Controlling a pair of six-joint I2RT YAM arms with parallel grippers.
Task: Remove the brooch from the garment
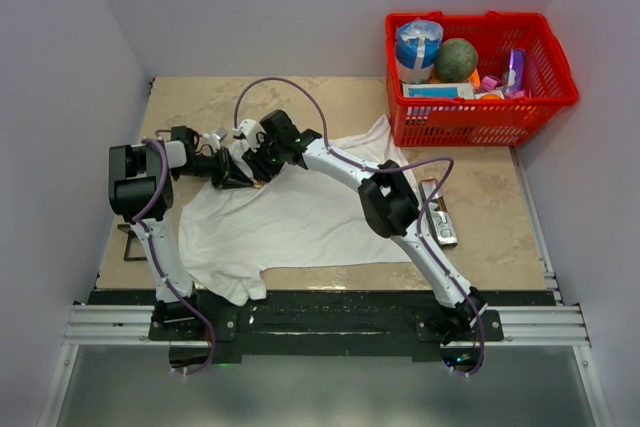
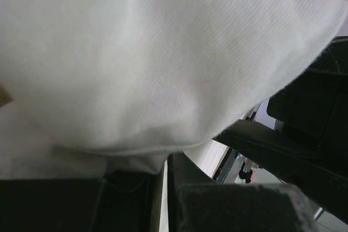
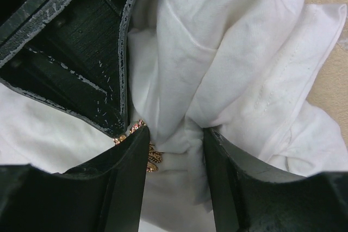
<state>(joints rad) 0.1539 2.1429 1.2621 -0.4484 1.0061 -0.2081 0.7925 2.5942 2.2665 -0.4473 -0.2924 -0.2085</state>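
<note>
The white garment (image 1: 300, 217) lies spread and wrinkled on the table, and both grippers meet at its upper left part. My left gripper (image 1: 228, 175) is shut on a fold of the garment (image 2: 163, 52), which fills the left wrist view above the nearly closed fingers (image 2: 190, 188). My right gripper (image 3: 174, 134) stands open around a raised bunch of the cloth (image 3: 217, 52). The gold brooch (image 3: 153, 160) sits on the cloth against the inner edge of the right gripper's left finger (image 3: 119, 183), partly hidden behind it. The left gripper's dark finger (image 3: 70, 52) lies just above the brooch.
A red basket (image 1: 480, 107) holding several items stands at the back right. A long silver bar (image 1: 438, 212) lies on the table right of the shirt. A dark frame (image 1: 130, 242) sits at the table's left edge. Grey walls enclose the table.
</note>
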